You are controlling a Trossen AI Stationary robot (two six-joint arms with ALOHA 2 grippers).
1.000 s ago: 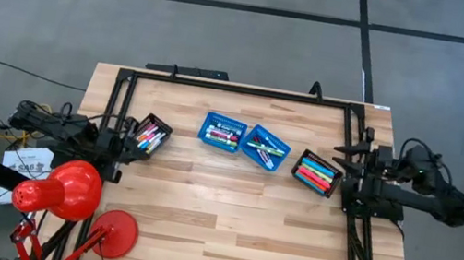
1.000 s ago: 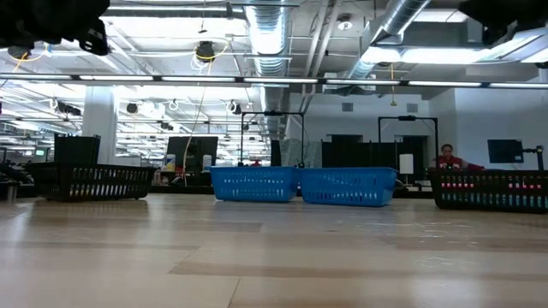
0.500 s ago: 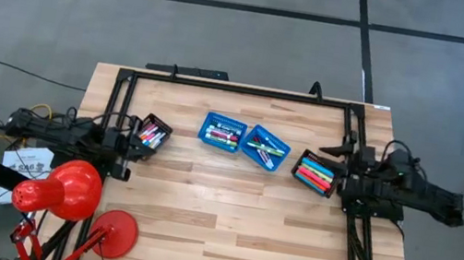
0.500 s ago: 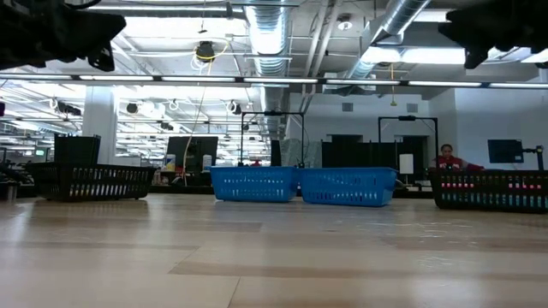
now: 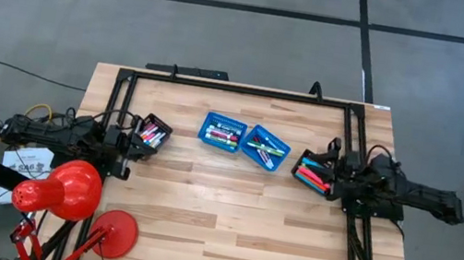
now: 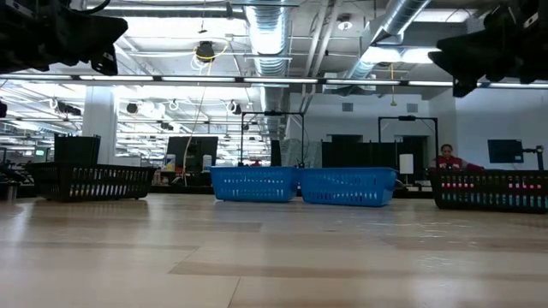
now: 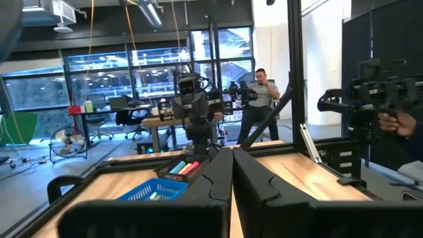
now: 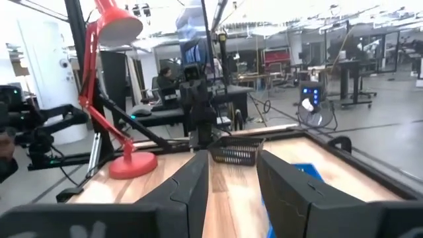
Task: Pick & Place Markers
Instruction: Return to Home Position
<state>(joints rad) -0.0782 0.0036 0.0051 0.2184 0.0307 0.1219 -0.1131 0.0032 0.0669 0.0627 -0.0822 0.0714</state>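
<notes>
Markers in pink, blue, green and orange lie in four containers. These are a black tray point(image 5: 152, 133) on the table's left, a black tray point(image 5: 316, 173) on its right, and two blue baskets point(image 5: 222, 132) point(image 5: 267, 147) between them. My left gripper point(image 5: 126, 139) hangs just left of the left tray, raised above the table, and its fingers point(image 7: 231, 175) are shut and empty. My right gripper point(image 5: 329, 157) hovers over the right tray's far right corner. Its fingers stand open point(image 8: 232, 175) and hold nothing.
A red desk lamp point(image 5: 64, 189) with a round base point(image 5: 113, 231) stands at the table's near left corner. A black metal frame point(image 5: 239, 87) runs along the far edge and both sides. In the low view both arms point(image 6: 51, 34) point(image 6: 492, 43) hang high above the board.
Both arms have reached inward over the table. The right gripper moved left from the table's right edge over the right black tray and came lower. The left gripper shifted a little right toward the left tray. The markers and containers stayed put.
</notes>
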